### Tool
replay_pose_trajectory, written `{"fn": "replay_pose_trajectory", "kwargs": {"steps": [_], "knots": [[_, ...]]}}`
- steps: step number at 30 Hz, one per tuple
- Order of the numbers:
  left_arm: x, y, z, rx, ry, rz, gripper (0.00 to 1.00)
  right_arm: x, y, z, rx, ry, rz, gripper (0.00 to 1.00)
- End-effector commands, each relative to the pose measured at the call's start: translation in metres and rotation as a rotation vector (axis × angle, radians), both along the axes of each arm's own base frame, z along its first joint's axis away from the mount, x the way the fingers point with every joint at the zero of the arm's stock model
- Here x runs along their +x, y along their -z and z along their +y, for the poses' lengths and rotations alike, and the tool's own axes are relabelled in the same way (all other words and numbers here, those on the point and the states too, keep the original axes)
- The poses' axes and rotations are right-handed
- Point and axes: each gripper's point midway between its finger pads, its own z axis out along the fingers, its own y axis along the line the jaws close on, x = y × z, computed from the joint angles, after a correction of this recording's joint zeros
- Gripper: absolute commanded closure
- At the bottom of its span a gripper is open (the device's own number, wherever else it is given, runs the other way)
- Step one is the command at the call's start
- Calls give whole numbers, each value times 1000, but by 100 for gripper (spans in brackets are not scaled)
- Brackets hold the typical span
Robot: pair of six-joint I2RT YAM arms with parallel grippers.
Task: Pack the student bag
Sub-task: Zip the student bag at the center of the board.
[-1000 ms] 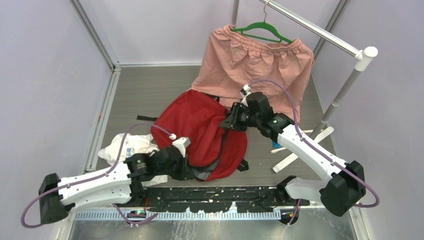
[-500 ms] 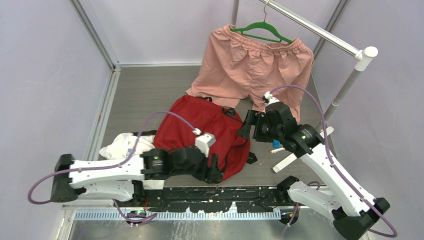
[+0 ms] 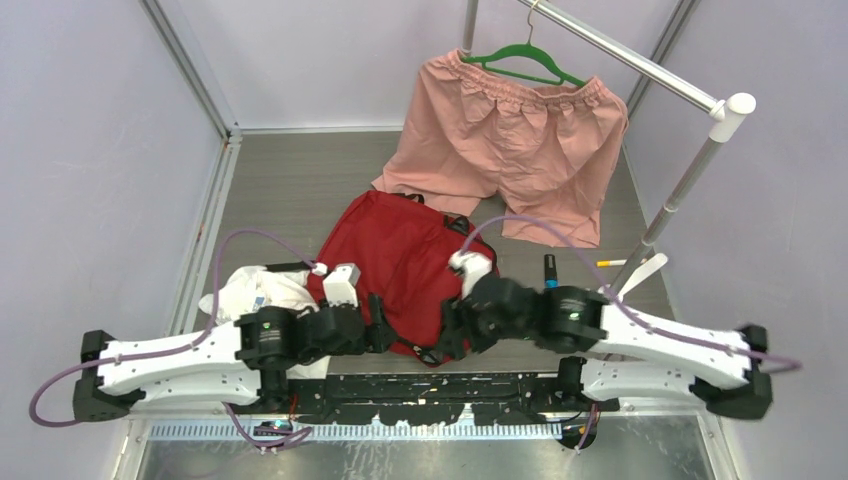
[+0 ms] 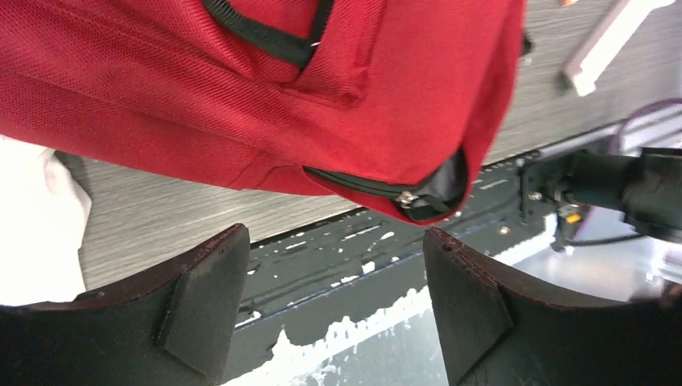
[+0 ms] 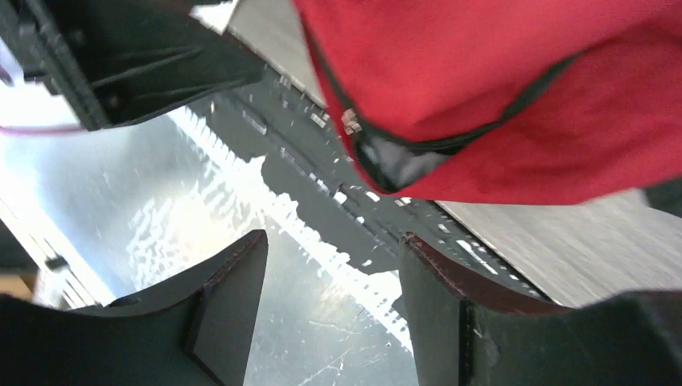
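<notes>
At the near middle of the table [image 3: 290,190] lies the student bag [image 3: 400,250], its long axis running from near to far with the far end leaning a little left; its near corner sits right between the two arms, touching or almost over the black rail [image 3: 400,385] at the table's near edge.

Just left of that corner hangs the left gripper [image 3: 385,330], just right of it the right gripper [image 3: 447,338], each pointing inward at the bag; both are about equally close. Seen from its own wrist, the left gripper [image 4: 334,241] has its jaws spread wide with nothing between them, the zipper pull [image 4: 410,197] lying ahead and toward its right finger; the right gripper [image 5: 330,241] is likewise parted and empty, and it looks straight at a short unzipped gap showing grey lining [image 5: 394,165]. I judge the right side better placed to catch the lip, the left to pin the fabric.

Against the bag's left side rests a white cloth, touching it; beyond the far end hang pink shorts [image 3: 510,140] on a green hanger [image 3: 520,60]; to the right lie a dark pen [image 3: 549,270] and a lighter pen [image 3: 610,262], near the rack foot [image 3: 640,275]; none blocks the near corner.
</notes>
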Motion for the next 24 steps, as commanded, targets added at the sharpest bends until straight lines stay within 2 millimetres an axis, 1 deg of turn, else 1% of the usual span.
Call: {"fn": "replay_pose_trajectory", "kwargs": {"steps": [1,3,6,9,12,16,18,22,24], "knots": [[12,13,-1,33,-129,31,19,-22,27,52,-45,-83,10,35],[14,18,-5,53,-141,50,17,-23,43,62,-47,-93,21,37],[20,28,-6,62,-176,99,17,-25,62,71,-24,-97,38,40],[26,34,-9,5,-205,141,18,-27,81,77,-38,-99,66,42],[30,36,-8,-45,-217,154,20,-23,93,78,-54,-74,65,46],[32,39,-3,-38,-221,155,20,-17,97,74,-55,-46,46,50],[31,42,-5,-35,-211,167,20,-16,100,74,-58,-43,51,52],[25,47,-17,-53,-172,206,20,-13,108,70,-92,-37,45,52],[24,49,-23,-58,-160,217,20,-7,106,65,-108,-17,15,52]]}}
